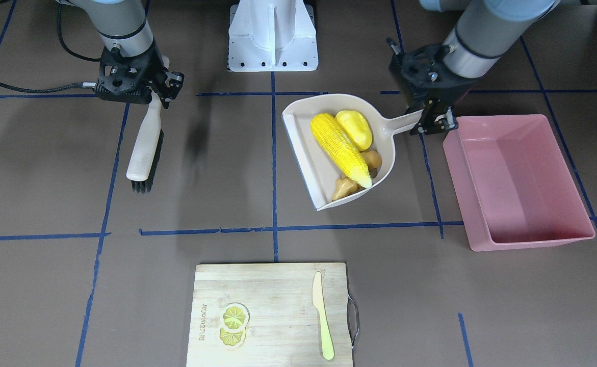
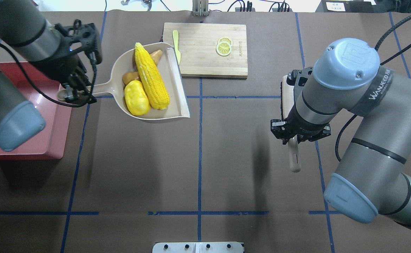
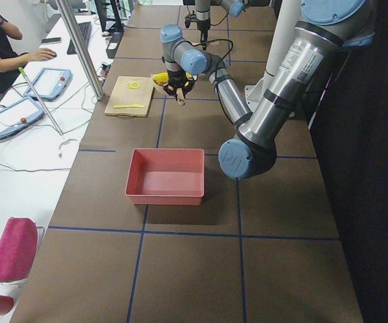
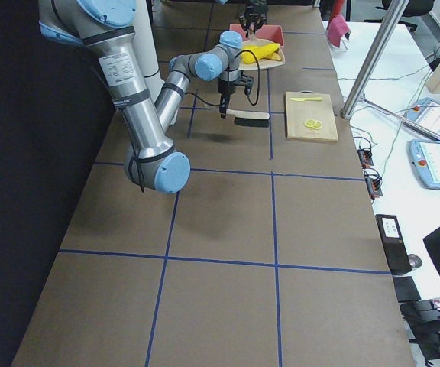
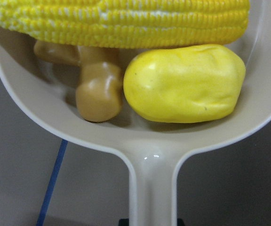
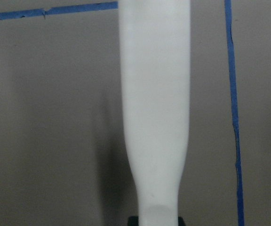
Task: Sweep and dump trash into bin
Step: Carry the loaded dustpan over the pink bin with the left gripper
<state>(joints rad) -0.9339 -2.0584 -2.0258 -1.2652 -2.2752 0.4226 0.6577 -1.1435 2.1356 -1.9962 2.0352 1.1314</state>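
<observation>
Ginger root (image 1: 344, 187) half hidden under corn cob (image 1: 340, 142)

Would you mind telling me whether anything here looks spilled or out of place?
Nothing stands out: the corn cob, potato piece and ginger root all lie inside the dustpan, held by the left gripper; the pink bin beside it is empty.
</observation>
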